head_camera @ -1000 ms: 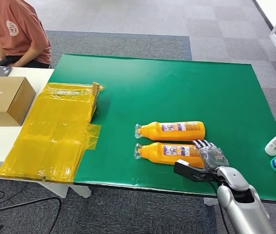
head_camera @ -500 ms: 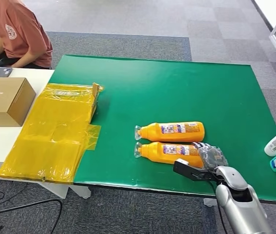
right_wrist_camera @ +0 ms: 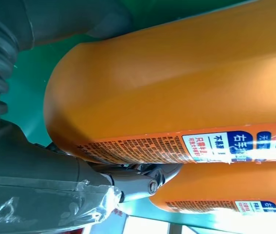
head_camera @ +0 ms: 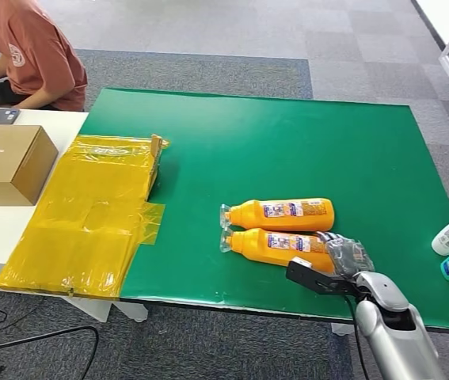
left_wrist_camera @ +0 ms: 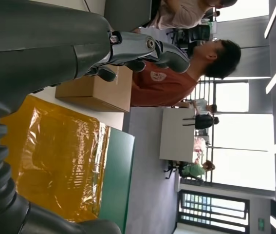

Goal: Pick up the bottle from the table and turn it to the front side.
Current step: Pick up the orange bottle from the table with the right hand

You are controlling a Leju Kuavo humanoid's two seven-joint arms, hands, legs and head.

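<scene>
The bottle (head_camera: pixel 279 247) lay flat near the front edge of the green table (head_camera: pixel 240 150), its long axis running side to side with the cap toward my left, just beside a second bottle (head_camera: pixel 279 214) lying parallel behind it. My right hand (head_camera: pixel 342 255) was wrapped around its base end, fingers (right_wrist_camera: pixel 136 183) tucked between the two bottles. My left hand (left_wrist_camera: pixel 143 51) held nothing, fingers loosely curled near a cardboard box (left_wrist_camera: pixel 99 90), with grey carpet (head_camera: pixel 210 32) beyond.
</scene>
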